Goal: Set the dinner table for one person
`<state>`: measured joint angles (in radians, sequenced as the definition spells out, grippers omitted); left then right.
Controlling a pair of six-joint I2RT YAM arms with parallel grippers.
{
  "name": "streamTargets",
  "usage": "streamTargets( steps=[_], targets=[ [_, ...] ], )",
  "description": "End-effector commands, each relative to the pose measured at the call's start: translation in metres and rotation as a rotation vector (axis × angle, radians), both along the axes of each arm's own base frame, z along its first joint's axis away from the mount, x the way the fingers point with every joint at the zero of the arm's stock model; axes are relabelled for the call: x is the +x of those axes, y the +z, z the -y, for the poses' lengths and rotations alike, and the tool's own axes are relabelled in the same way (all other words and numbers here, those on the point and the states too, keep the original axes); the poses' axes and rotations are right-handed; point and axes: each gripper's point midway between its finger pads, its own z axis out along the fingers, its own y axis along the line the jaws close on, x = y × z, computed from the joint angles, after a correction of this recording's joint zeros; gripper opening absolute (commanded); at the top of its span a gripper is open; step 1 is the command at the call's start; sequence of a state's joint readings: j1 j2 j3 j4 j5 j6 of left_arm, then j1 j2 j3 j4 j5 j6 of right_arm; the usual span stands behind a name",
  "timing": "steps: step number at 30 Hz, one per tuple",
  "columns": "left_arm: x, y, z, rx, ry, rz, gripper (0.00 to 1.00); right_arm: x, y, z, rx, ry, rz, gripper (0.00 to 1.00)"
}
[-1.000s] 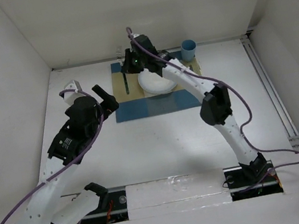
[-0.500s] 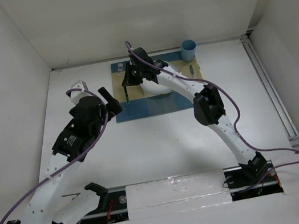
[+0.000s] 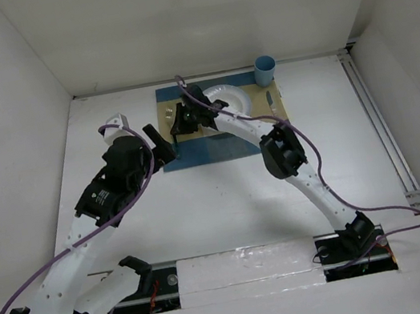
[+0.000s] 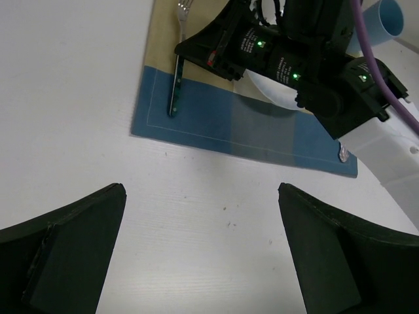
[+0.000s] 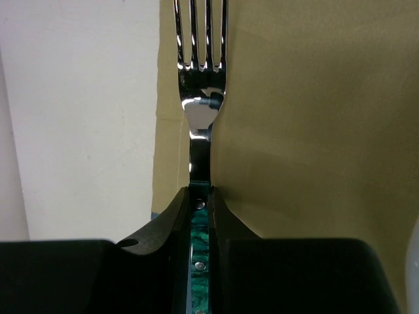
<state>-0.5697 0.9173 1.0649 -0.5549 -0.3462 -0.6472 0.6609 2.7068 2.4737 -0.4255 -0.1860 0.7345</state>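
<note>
The fork [image 5: 200, 39], with steel tines and a green handle, lies along the left edge of the blue-and-tan placemat [image 3: 217, 149] on the white dinner table [image 3: 226, 203]. My right gripper [image 5: 200, 196] is shut on the fork's handle. It shows over the mat's left part in the top view [image 3: 179, 122]. In the left wrist view the fork [image 4: 175, 91] runs down the mat's left side. A white plate [image 3: 229, 95] sits on the mat's far middle. My left gripper [image 4: 203, 196] is open and empty above bare table just near-left of the mat [image 3: 161, 145].
A blue cup [image 3: 266, 71] stands at the mat's far right corner, and a knife [image 3: 269, 100] lies right of the plate. White walls close in the table on the left, far and right sides. A rail [image 3: 380, 127] runs along the right edge.
My right gripper has moved left and nearer with the fork, uncovering the plate. My left gripper has edged down and right toward the mat's near-left corner.
</note>
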Motion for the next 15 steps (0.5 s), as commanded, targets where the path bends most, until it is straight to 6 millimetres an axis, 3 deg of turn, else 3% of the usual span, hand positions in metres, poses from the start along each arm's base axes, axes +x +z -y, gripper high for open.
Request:
streamTargets(
  steps=[1,15],
  targets=[
    [-0.001,0.009,0.004,-0.018,-0.034,0.04,1.0,0.012,0.037,-0.021,0.109,0.009,0.09,0.0],
    [-0.005,0.011,0.008,-0.031,-0.064,0.049,1.0,0.017,0.015,-0.015,0.076,-0.052,0.059,0.02]
  ],
)
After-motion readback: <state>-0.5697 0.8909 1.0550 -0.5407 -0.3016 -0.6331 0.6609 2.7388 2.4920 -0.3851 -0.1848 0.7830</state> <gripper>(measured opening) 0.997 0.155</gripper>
